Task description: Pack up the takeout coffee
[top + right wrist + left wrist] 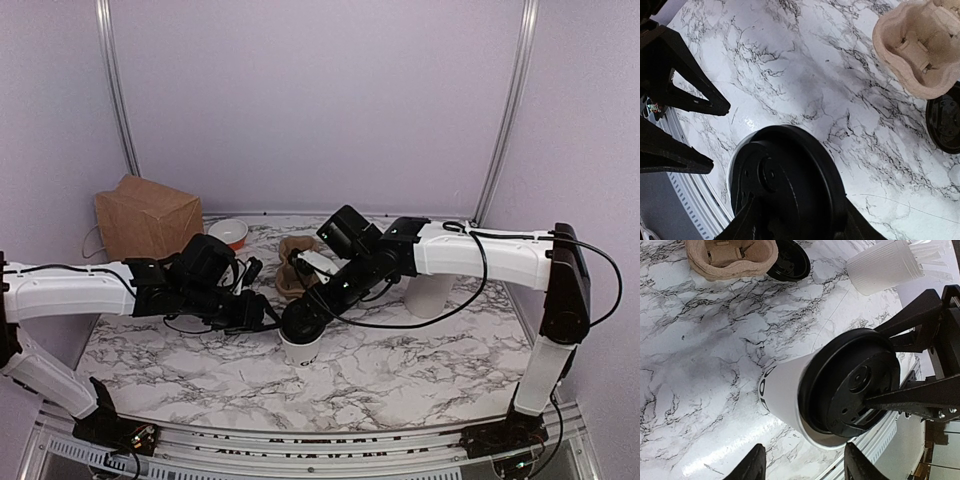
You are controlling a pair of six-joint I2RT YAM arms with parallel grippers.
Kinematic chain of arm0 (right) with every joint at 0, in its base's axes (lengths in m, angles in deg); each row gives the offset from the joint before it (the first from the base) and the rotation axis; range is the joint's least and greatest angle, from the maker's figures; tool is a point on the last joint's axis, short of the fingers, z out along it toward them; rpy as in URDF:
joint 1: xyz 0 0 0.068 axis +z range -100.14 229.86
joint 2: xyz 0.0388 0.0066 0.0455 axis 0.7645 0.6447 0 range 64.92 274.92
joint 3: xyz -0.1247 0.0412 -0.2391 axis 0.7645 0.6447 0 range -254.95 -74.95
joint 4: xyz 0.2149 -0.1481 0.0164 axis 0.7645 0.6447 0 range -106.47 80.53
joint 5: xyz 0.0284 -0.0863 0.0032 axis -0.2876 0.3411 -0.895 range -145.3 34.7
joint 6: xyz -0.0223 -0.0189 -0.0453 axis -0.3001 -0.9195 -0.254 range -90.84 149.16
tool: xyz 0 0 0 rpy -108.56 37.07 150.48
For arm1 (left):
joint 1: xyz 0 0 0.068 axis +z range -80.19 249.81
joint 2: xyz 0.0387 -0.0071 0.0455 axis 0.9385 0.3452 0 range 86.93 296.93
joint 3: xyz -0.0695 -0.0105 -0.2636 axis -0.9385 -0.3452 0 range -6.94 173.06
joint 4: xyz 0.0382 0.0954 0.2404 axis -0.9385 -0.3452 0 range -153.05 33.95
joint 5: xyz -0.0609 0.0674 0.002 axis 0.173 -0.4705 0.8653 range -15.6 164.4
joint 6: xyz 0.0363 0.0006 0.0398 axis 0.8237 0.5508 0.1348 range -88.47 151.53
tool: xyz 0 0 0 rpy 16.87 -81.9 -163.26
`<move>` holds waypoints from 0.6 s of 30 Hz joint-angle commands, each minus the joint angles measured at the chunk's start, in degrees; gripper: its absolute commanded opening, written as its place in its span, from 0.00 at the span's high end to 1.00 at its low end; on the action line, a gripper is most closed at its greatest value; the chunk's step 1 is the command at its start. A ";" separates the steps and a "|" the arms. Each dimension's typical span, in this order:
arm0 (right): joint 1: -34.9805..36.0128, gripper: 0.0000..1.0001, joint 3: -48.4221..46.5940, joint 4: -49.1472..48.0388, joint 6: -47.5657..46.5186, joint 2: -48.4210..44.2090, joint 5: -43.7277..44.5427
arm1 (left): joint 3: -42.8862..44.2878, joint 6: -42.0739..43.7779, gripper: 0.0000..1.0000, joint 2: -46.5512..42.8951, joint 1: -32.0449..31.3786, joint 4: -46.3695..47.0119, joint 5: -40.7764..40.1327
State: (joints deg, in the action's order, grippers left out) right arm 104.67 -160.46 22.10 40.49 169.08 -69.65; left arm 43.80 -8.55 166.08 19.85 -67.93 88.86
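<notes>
Marble tabletop (420,370) fills the lower half of my top view. My right gripper (801,202) points down, fingers spread either side of the black lid (785,175); I cannot tell if they grip. The takeout coffee (300,347) stands upright directly beneath at lower centre. My left gripper (806,446), open and empty, sits just left. 1 pulp carrier (296,268) lies above.

- Lilac walls (320,100) close in the back and both sides, plain and evenly lit.
- A metal pole (117,90) runs up the back left corner, and a second pole (508,110) runs up the back right corner.
- The table (430,370) has a white marble-pattern top with grey veins.
- A metal rail (300,452) lines its near edge.
- Soft glare (725,455) shines on the tabletop.
</notes>
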 commanded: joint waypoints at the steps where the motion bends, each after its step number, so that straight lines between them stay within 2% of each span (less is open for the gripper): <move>1: 0.65 0.50 0.12 -1.84 1.27 0.71 -0.75 | 2.42 0.21 0.47 1.85 -0.23 0.69 -0.37; 18: 0.66 0.50 2.37 -3.76 2.59 -0.14 -1.45 | 7.14 1.38 0.44 6.43 -0.23 1.06 -1.66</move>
State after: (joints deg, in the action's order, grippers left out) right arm 104.67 -158.67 18.60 42.63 169.06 -70.68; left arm 48.98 -8.11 170.91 19.85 -67.62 88.40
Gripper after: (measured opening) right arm 0.498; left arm 0.561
